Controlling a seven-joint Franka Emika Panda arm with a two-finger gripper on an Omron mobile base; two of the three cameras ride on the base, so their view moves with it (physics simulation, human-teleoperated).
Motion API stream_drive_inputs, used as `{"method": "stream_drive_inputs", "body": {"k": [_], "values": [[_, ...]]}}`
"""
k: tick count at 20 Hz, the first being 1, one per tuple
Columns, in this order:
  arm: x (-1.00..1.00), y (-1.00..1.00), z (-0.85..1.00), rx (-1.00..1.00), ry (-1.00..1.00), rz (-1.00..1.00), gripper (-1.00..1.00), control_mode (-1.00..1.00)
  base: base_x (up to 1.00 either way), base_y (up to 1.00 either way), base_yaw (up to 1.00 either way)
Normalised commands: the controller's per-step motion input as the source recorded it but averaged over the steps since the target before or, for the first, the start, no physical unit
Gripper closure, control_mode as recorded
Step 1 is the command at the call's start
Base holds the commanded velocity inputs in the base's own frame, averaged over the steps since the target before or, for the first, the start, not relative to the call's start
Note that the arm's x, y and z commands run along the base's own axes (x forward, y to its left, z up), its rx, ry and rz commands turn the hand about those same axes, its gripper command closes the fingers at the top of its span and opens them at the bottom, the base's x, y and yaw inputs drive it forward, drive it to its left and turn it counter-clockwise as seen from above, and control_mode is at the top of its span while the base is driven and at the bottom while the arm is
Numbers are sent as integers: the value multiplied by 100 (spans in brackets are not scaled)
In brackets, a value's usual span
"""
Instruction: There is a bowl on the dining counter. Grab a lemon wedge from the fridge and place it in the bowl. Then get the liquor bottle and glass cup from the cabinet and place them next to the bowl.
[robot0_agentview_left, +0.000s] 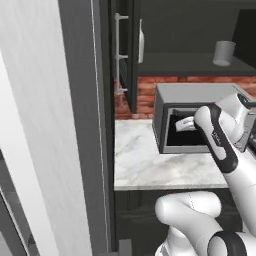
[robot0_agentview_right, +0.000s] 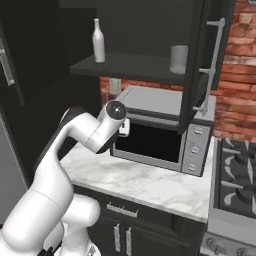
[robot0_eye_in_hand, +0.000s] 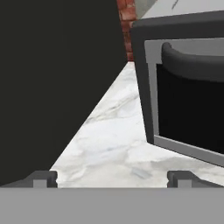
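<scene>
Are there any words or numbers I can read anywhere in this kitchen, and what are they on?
None can be read.
Robot arm: a faint mark along its dark side, too small and blurred to read.
Microwave: round buttons on its panel, no readable signs.
Liquor bottle: plain, no label showing.
Glass cup: plain.

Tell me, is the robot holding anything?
No. Its hand is open and empty, over the counter near the microwave. The bottle and cup sit on the shelf.
</scene>
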Motion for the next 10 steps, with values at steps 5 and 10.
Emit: {"method": "stream_drive_inputs", "body": {"k": [5, 10], "values": [[0, 0, 0, 0, 0, 0, -100, 100, 54, 1, 19], [0, 0, 0, 0, 0, 0, -100, 100, 66, 0, 4]]}}
